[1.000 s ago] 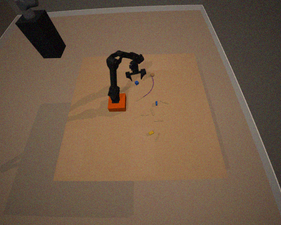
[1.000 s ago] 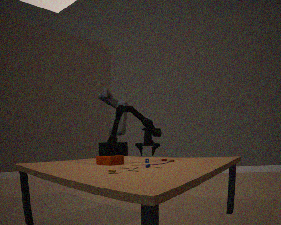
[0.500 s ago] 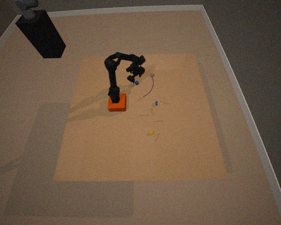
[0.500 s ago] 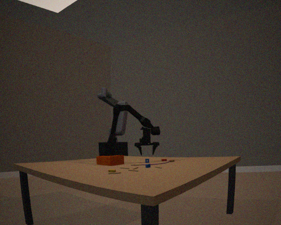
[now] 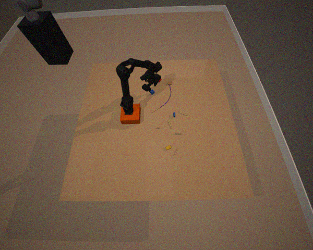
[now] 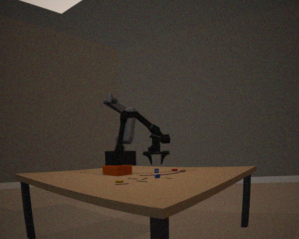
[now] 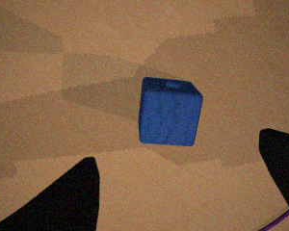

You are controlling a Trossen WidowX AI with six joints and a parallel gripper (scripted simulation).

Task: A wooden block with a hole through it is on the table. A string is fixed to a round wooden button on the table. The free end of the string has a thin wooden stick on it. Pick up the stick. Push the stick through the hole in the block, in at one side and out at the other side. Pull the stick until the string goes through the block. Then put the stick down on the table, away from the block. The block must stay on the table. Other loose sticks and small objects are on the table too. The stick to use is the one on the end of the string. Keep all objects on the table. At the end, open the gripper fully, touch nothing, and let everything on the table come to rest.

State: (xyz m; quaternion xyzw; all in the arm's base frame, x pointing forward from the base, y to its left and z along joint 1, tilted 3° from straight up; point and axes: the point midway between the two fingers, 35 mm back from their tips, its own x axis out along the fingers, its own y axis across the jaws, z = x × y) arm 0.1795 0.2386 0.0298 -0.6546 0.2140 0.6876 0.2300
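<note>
The blue block (image 5: pixel 152 91) (image 6: pixel 156 170) (image 7: pixel 169 117) stands on the table. Its hole (image 7: pixel 173 85) shows in the face at the top of the wrist view. My gripper (image 6: pixel 156 164) (image 7: pixel 181 154) points down above the block, with its fingers apart and nothing between them. The purple string (image 5: pixel 170 94) (image 7: pixel 277 220) curves from the round button (image 5: pixel 169 83) (image 6: pixel 182 171) to the thin stick (image 5: pixel 155 110) (image 6: pixel 144 175), which lies on the table. The string is outside the block. The stick is not visible in the wrist view.
A red piece (image 5: pixel 159 79) (image 6: pixel 174 170) lies near the button. A small blue piece (image 5: pixel 174 114) (image 6: pixel 157 176), a yellow piece (image 5: pixel 168 147) (image 6: pixel 118 181) and several loose sticks, one a pale stick (image 5: pixel 177 134), lie farther off. The orange base (image 5: pixel 130 115) carries the arm.
</note>
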